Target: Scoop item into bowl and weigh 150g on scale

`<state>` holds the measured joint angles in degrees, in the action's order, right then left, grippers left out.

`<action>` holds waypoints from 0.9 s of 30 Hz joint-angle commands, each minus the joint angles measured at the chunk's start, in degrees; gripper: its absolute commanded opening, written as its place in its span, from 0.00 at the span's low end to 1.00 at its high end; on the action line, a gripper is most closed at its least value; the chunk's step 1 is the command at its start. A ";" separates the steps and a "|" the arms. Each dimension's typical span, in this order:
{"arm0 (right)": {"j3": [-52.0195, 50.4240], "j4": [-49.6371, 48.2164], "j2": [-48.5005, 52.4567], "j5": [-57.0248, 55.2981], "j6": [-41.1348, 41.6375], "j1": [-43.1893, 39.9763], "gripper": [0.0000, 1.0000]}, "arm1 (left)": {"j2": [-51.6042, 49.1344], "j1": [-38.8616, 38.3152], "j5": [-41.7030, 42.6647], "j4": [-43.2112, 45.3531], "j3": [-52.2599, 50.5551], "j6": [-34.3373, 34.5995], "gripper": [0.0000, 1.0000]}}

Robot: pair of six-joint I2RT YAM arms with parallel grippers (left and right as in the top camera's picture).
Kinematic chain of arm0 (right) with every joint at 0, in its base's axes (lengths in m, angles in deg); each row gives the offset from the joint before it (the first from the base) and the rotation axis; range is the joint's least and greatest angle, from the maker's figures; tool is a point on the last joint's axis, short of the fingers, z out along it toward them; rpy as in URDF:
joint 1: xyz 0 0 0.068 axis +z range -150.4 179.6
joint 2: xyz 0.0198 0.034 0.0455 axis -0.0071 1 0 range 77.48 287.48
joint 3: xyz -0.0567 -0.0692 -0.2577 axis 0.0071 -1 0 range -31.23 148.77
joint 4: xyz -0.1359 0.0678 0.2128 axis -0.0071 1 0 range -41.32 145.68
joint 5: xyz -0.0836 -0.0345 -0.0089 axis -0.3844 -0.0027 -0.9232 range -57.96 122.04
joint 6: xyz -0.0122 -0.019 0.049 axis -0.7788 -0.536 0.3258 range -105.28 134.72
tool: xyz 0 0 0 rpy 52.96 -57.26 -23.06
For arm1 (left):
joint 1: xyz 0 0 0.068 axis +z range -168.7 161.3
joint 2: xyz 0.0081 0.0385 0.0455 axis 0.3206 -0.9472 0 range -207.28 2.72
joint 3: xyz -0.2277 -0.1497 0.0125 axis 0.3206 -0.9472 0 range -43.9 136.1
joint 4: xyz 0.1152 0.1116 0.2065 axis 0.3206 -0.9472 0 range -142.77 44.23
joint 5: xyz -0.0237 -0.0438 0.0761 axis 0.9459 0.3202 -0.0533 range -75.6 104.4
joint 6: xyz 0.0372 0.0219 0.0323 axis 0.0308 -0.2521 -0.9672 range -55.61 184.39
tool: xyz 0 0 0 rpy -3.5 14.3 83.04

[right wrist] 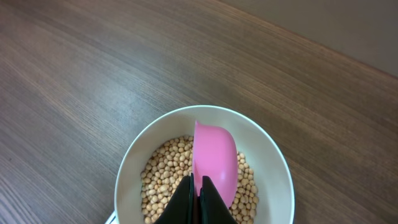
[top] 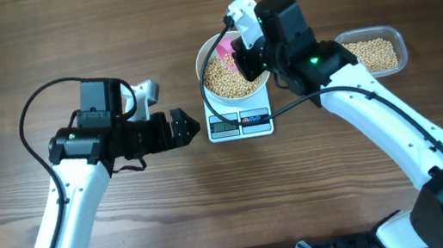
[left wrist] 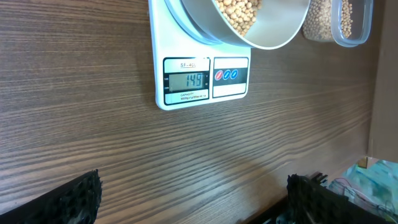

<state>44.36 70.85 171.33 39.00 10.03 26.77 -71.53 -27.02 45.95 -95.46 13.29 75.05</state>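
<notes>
A white bowl (top: 206,60) holding beige beans (top: 224,78) stands on the small white scale (top: 240,123); the bowl (right wrist: 272,163) and beans (right wrist: 165,174) also show from above in the right wrist view. The scale's display (left wrist: 186,80) reads 149. My right gripper (right wrist: 199,190) is shut on the handle of a pink scoop (right wrist: 215,159), held over the beans inside the bowl. My left gripper (top: 190,127) stands open just left of the scale (left wrist: 199,79), nothing between its fingers (left wrist: 74,198).
A clear plastic tub (top: 378,50) with more beans sits at the right of the scale, behind my right arm. Its corner (left wrist: 349,25) shows in the left wrist view. The wooden table's front edge lies near the lower right there.
</notes>
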 commanded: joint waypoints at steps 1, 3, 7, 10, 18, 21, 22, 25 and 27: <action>1.03 -0.26 -1.55 -1.20 -1.53 -0.42 0.04 | 0.09 -0.22 0.70 0.17 1.29 0.11 1.00; 1.03 -0.39 -1.60 -1.40 -1.55 -0.42 0.04 | 0.09 -0.20 0.70 0.17 1.29 0.11 1.00; 1.03 -0.50 -1.62 -1.38 -1.73 -0.42 0.04 | 0.09 -0.22 0.70 0.17 1.29 0.11 1.00; 1.03 -0.50 -1.70 -1.44 -2.03 -0.42 0.04 | 0.09 -0.20 0.70 0.17 1.29 0.11 1.00; 1.03 -0.48 -1.70 -1.62 -4.35 -0.42 0.04 | 0.09 -0.22 0.70 0.17 1.29 0.11 1.00; 1.03 -0.44 -1.70 -1.62 -4.35 -0.42 0.04 | 0.09 -0.22 0.70 0.17 1.29 0.11 1.00; 1.03 -0.46 -1.70 -1.62 -4.35 -0.42 0.04 | 0.09 -0.20 0.70 0.17 1.29 0.11 1.00; 1.03 -0.46 -1.70 -1.60 -4.20 -0.42 0.04 | 0.09 -0.22 0.70 0.17 1.29 0.11 1.00; 1.03 -0.48 -1.70 -1.62 -4.13 -0.42 0.05 | 0.09 -0.22 0.70 0.17 1.29 0.11 1.00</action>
<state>44.36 70.70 171.33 38.17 6.86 26.77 -71.53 -27.02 45.95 -95.46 13.29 75.05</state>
